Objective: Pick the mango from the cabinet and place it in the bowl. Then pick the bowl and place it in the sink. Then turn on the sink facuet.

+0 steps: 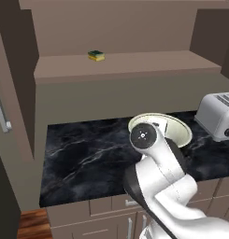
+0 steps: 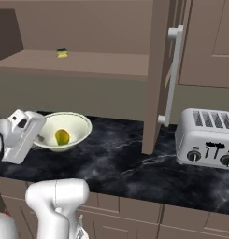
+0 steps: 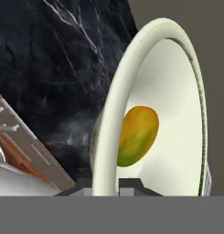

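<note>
The cream-white bowl (image 1: 181,133) (image 2: 78,122) (image 3: 177,91) stands on the black marble counter (image 1: 88,154), slightly tipped. The yellow-orange mango (image 2: 62,137) (image 3: 137,135) with a green end lies inside it. My gripper (image 3: 105,185) (image 2: 39,136) is at the bowl's near-left rim. Its two fingers straddle the rim, one inside and one outside, pressed against it. In the left base view my arm covers the hand. The taupe cabinet shelf (image 1: 134,63) (image 2: 88,60) runs above the counter. The sink and the faucet are out of view.
A green-and-yellow sponge (image 1: 96,55) (image 2: 62,53) lies on the cabinet shelf. A silver toaster (image 1: 218,114) (image 2: 207,137) stands on the counter to the right. An open cabinet door (image 2: 158,74) with a white handle hangs between the bowl and the toaster.
</note>
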